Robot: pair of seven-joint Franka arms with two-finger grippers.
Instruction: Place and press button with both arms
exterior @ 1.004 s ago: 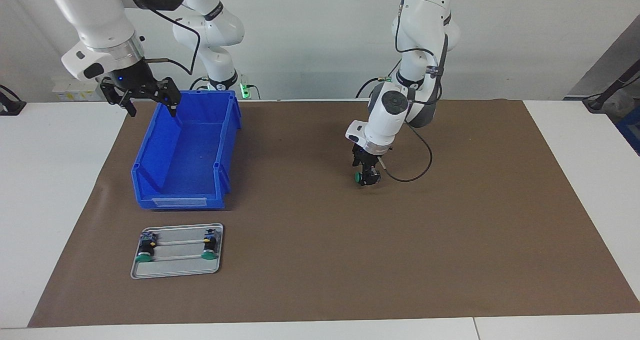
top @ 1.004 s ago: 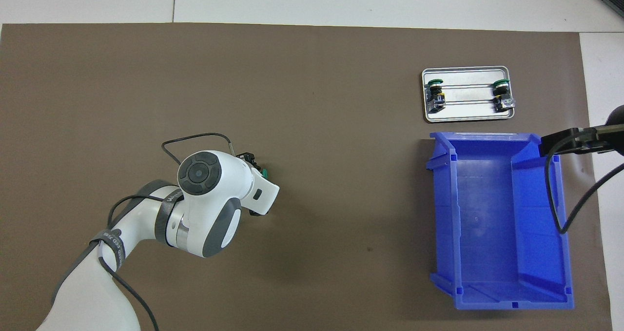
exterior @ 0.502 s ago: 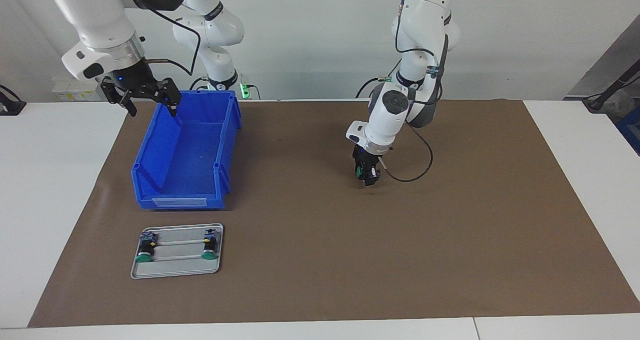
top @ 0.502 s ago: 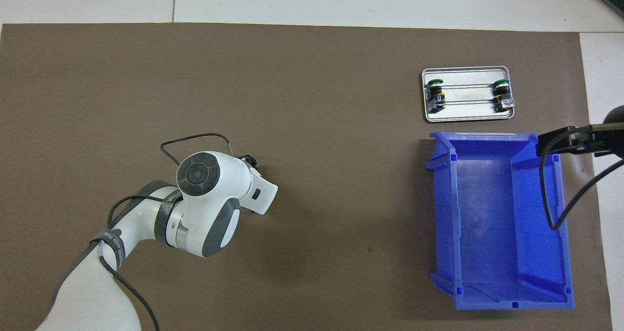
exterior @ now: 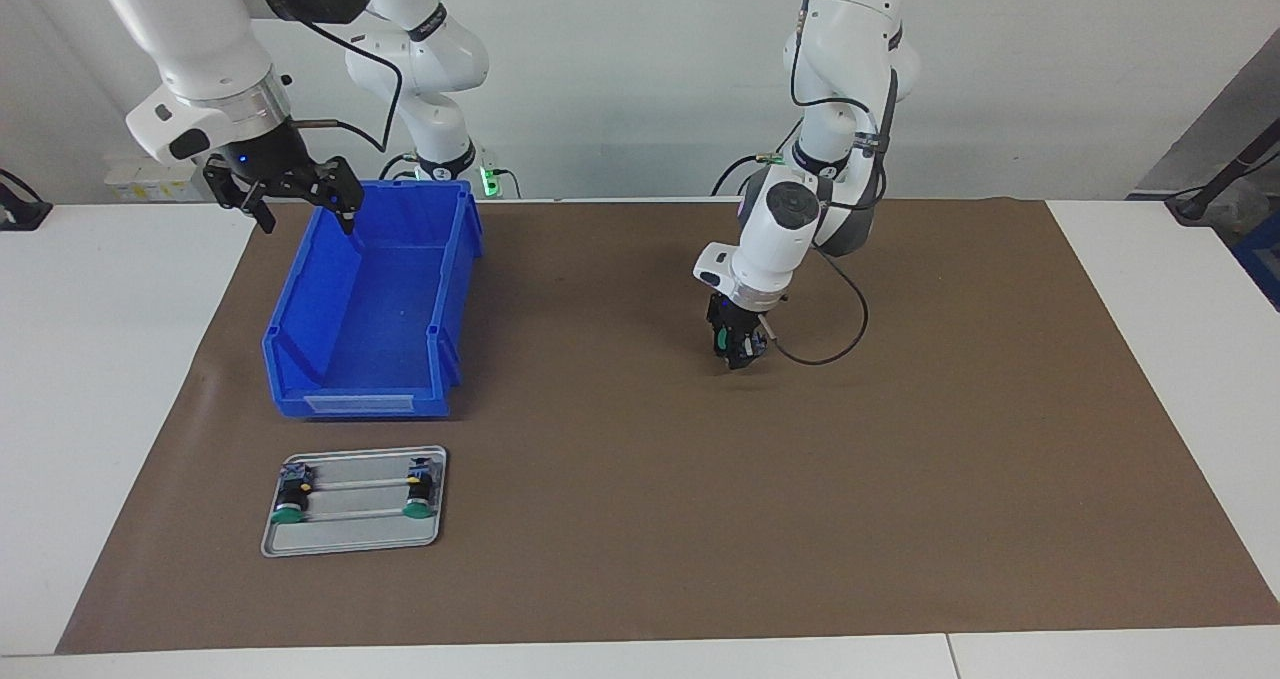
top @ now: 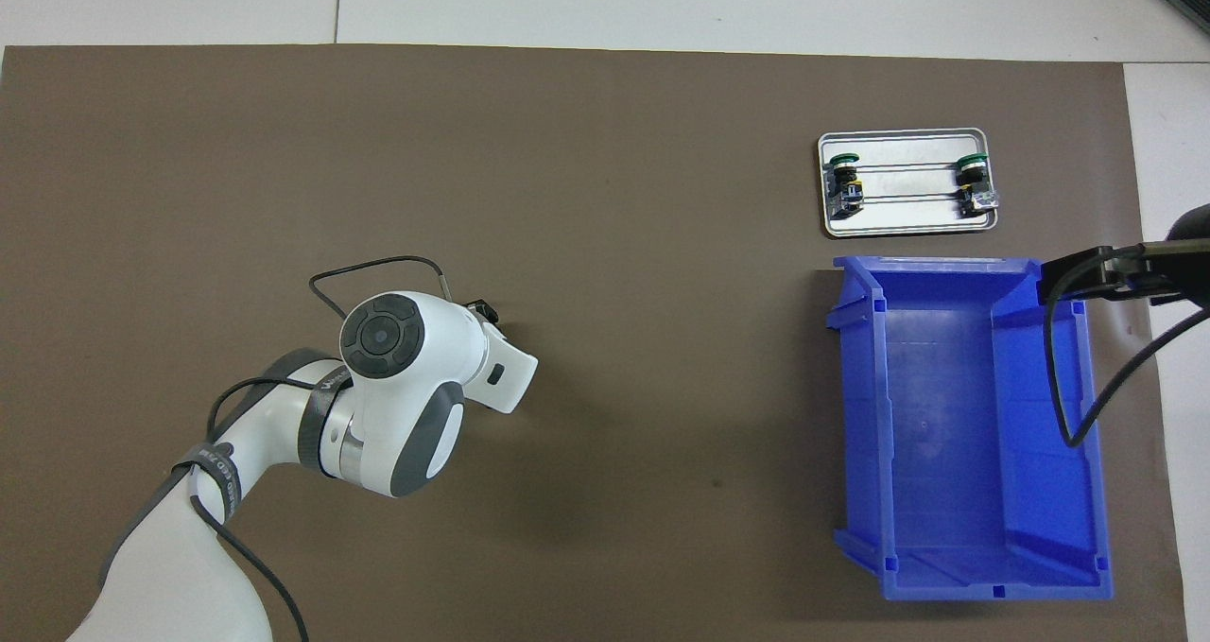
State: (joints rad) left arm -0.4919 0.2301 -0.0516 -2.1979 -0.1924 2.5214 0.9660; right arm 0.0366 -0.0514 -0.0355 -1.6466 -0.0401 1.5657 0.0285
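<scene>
1. Brown matting (exterior: 900, 479) covers most of the white counter (exterior: 100, 359).
2. Left pincer (exterior: 737, 351) hangs low over the mat's middle, clamped on the button (exterior: 719, 340); only a sliver of green cap shows, and from overhead the wrist hides it.
3. Right pincer (exterior: 297, 199) hovers over the blue bin (exterior: 440, 289), fingers spread, holding nothing.
4. Two similar buttons (exterior: 289, 511) (exterior: 418, 505), I think, lie in the metal tray (exterior: 350, 544).

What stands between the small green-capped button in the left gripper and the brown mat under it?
Nothing visible. The left gripper holds the small green-capped button low over a bare patch of brown mat.
</scene>
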